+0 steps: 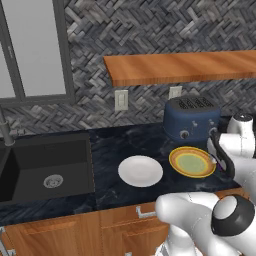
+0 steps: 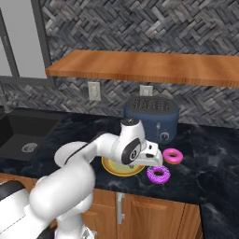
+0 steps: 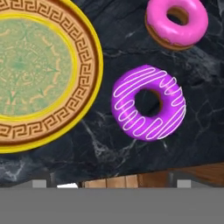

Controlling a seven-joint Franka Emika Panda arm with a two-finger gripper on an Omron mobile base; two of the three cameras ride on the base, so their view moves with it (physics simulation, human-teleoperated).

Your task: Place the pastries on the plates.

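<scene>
Purple donut (image 3: 148,103) on counter beside yellow-rimmed plate (image 3: 89,65), below gripper (image 2: 156,161); jaws apart, nothing held.

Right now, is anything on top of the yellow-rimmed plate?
No. The yellow-rimmed plate is bare where it shows; both donuts, purple and pink, lie on the counter beside it. Its far edge is cropped.

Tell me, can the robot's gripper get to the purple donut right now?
Probably yes. The purple donut lies flat on the dark counter right under the hand, apart from the pink donut and the yellow-rimmed plate, with nothing on top.
</scene>
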